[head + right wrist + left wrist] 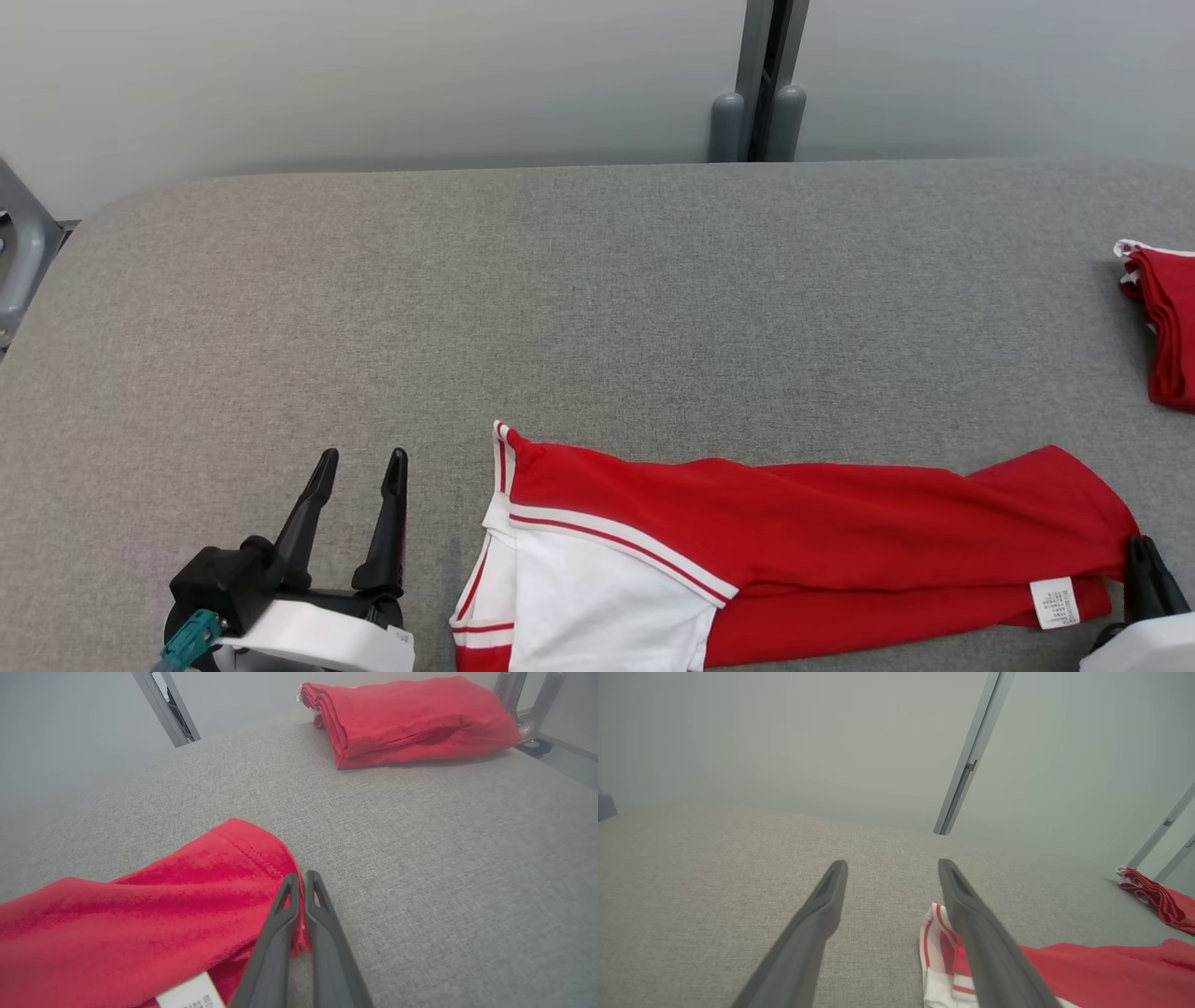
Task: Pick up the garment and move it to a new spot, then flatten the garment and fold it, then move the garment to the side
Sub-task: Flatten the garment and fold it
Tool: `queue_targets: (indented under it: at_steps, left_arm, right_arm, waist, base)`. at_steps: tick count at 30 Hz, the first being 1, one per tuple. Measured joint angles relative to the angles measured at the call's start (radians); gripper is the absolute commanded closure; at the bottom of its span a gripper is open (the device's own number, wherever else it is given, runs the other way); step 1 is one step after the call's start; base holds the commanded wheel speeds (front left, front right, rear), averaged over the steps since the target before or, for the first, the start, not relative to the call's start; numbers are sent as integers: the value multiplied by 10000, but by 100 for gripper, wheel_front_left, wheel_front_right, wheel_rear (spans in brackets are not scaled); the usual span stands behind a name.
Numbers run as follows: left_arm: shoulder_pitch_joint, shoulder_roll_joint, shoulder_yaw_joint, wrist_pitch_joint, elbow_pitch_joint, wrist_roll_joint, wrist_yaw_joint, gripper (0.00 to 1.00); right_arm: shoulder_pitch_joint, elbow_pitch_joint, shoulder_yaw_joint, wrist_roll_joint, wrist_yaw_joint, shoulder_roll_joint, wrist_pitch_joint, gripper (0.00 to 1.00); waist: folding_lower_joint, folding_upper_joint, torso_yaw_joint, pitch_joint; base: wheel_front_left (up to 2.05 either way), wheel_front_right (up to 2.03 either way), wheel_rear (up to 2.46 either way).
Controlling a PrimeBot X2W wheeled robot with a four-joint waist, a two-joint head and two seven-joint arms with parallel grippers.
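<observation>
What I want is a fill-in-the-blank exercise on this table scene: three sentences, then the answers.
1. The right gripper is ____ on the edge of the garment.
2. The left gripper, holding nothing, stands ____ over the table.
3. The folded cloth at the table's right end is coloured ____.
Missing words: shut; open; red.

The garment (840,523) is red with a white panel and red-and-white striped trim; the table (560,308) is grey.
</observation>
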State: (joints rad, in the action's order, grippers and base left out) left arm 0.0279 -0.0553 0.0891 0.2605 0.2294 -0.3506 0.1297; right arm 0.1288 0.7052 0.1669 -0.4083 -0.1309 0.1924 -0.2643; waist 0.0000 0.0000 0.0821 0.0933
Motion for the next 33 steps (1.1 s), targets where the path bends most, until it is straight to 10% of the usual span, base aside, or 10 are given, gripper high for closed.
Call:
queue_targets:
  at_steps: [1,2,3,31,33]
  left_arm:
    - [0,0,-4,0,2,-8,0,0]
    - [0,2,-4,-2,2,-8,0,0]
    - [0,4,2,-2,4,-8,0,0]
    - [194,-159,244,-2,52,-25,0,0]
    - [193,-157,238,-2,58,-25,0,0]
  right_arm:
    - [1,-58,-130,-117,0,-23,0,100]
    - [3,-159,-222,-217,0,-42,-2,76]
    - [15,-186,-351,-397,0,-54,0,0]
    - [1082,1020,-5183,-4752,17,1569,493,0]
    - [1088,1028,-5329,-4863,17,1607,477,54]
  waist:
    - [0,0,-15,-4]
    - [0,0,-31,-11]
    - [0,0,-46,-24]
    - [0,0,176,281]
    - [0,1,177,266]
  base:
    - [0,0,0]
    - [0,0,0]
    - [0,0,0]
    - [0,0,0]
    - [0,0,0]
